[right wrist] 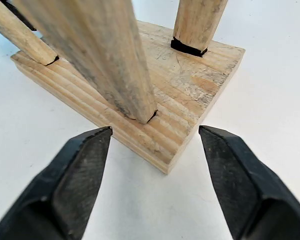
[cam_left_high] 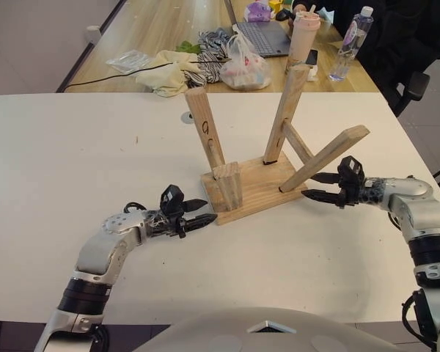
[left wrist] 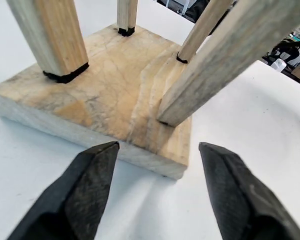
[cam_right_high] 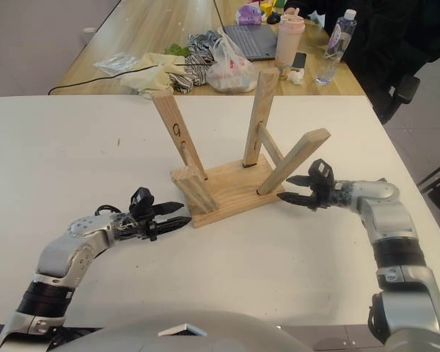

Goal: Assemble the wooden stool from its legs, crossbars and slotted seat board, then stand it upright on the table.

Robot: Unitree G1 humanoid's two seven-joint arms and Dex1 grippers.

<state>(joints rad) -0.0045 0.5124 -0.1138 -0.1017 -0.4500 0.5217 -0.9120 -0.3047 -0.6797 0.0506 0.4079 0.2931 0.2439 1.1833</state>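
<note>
My left gripper point(cam_left_high: 207, 211) and right gripper point(cam_left_high: 308, 185) are wide open, the seat board point(cam_left_high: 254, 188) just ahead of each. It's hard, stiff wood; I'd grab its edges.

— We see a white table point(cam_left_high: 59, 183) up front, with a long wooden table point(cam_left_high: 154, 29) right behind it.
— We do. On the wooden one lie a laptop point(cam_left_high: 260, 37), a water bottle point(cam_left_high: 350, 44), a knotted plastic bag point(cam_left_high: 243, 67) and crumpled cloths point(cam_left_high: 172, 73). Grey floor point(cam_left_high: 29, 44) lies to its left, and a dark chair point(cam_left_high: 414, 82) stands on the right.
</note>
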